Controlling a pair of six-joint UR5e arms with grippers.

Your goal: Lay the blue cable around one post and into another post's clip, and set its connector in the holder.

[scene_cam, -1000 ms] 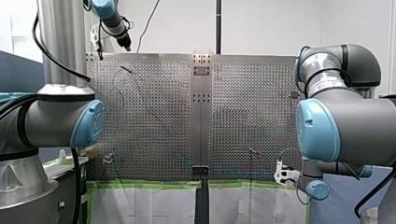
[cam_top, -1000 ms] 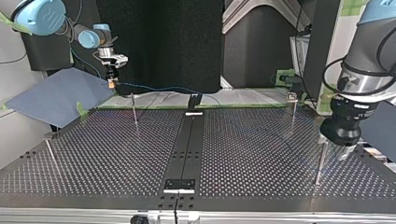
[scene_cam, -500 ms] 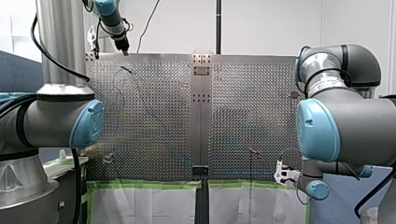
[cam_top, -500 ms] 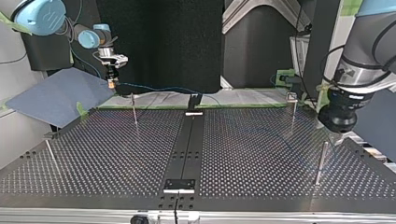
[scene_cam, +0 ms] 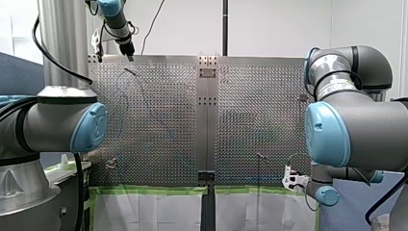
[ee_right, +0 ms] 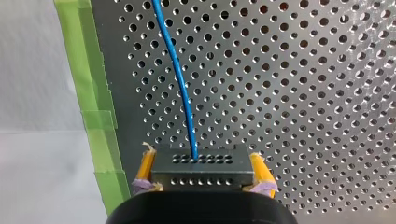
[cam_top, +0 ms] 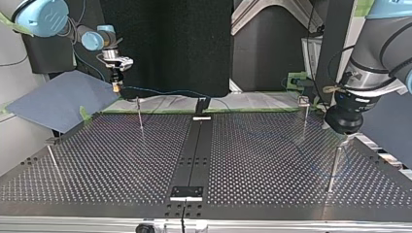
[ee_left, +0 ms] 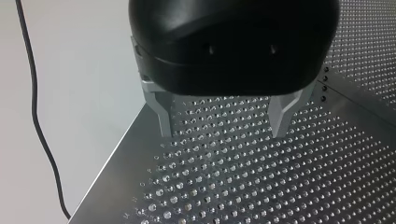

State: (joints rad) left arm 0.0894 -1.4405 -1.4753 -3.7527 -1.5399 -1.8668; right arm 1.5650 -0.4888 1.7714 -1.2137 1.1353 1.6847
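Right hand [ee_right: 201,161] tight on connector [ee_right: 201,171]

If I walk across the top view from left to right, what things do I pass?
Leaning post → my right gripper → thin post → black bracket → clip-topped post → tall post.

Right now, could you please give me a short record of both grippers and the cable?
left gripper: open, empty, above the perforated table near its edge
right gripper: shut on the connector, a yellow pad on either side
connector: dark block with rows of holes, not set down
blue cable: leaves the connector, runs ahead over the table
green tape: along the table's edge, beside the right gripper
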